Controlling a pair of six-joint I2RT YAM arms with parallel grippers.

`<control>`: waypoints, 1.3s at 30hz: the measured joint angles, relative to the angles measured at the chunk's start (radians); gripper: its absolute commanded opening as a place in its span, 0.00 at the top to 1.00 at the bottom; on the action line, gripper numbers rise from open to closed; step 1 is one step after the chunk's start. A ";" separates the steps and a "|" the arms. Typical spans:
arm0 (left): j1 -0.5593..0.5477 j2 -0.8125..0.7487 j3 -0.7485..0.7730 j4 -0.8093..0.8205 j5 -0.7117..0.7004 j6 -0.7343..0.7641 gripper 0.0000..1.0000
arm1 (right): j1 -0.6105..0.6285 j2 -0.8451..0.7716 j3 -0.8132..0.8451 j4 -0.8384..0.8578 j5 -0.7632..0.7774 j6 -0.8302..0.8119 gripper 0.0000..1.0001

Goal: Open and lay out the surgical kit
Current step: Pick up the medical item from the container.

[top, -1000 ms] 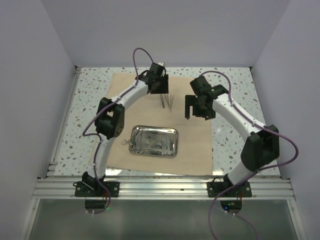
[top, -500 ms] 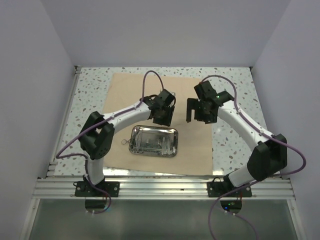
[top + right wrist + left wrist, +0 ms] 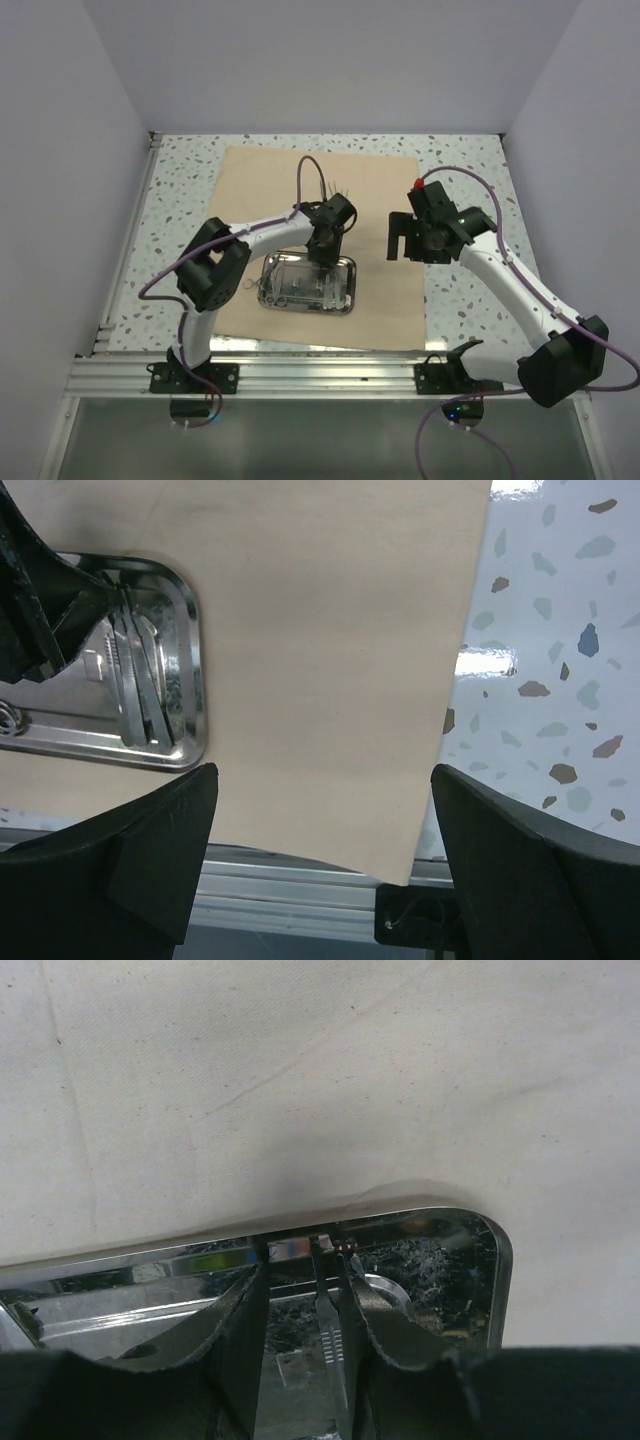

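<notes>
So the beige cloth wrap [image 3: 260,170] is spread under the steel tray [image 3: 345,304]. Inside it, a thin instrument [image 3: 330,1340] is straddled by the left gripper [image 3: 303,1280], fingers narrowly parted. The right gripper [image 3: 322,770] is held splayed wide, right of the tray.

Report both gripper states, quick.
Left gripper: partly open, straddling a thin instrument in the tray.
Right gripper: wide open, empty, above the cloth wrap.
</notes>
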 measured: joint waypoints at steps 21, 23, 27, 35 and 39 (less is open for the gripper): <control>-0.017 0.036 0.027 0.007 -0.018 -0.043 1.00 | 0.000 0.019 0.000 -0.023 0.008 -0.044 0.07; -0.017 0.036 0.029 0.004 -0.018 -0.043 1.00 | 0.000 0.025 0.000 -0.022 0.008 -0.044 0.07; -0.017 0.036 0.045 -0.026 -0.018 -0.042 1.00 | 0.000 0.031 0.000 -0.021 0.008 -0.044 0.07; -0.016 0.036 0.186 -0.156 -0.039 -0.030 1.00 | 0.000 0.038 0.000 -0.014 0.008 -0.044 0.07; -0.010 0.036 0.266 -0.212 -0.066 0.001 1.00 | 0.000 0.043 0.000 -0.010 0.009 -0.043 0.07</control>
